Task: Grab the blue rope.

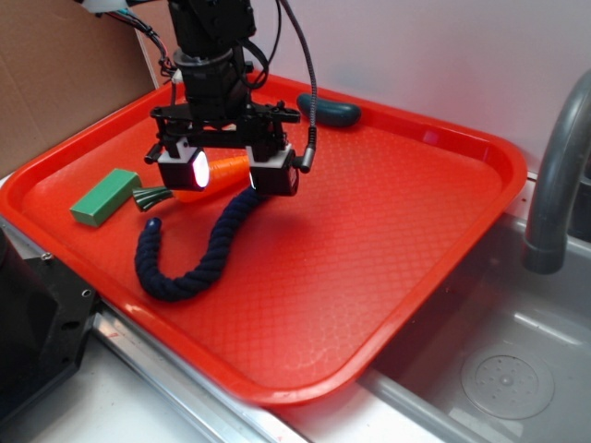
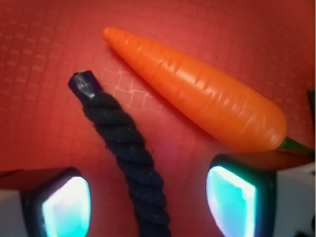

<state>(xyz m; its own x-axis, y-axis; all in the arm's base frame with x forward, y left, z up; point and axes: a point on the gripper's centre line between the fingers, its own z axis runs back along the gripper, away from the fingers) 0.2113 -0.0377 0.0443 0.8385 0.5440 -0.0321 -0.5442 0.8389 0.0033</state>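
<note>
The blue rope [image 1: 199, 263] is a thick navy twisted cord curving across the red tray [image 1: 397, 240]. In the wrist view the blue rope [image 2: 128, 153] runs up between my two fingers, its capped end pointing away. My gripper [image 1: 231, 171] hovers over the rope's upper end and is open; in the wrist view the gripper [image 2: 148, 205] straddles the cord with tray showing on both sides. Neither finger touches the rope.
An orange toy carrot [image 2: 202, 91] lies close beside the rope's end, under my gripper [image 1: 226, 168]. A green block [image 1: 104, 197] sits at the tray's left. A dark teal lump [image 1: 332, 113] lies at the tray's back. A sink and faucet [image 1: 554, 175] are at right.
</note>
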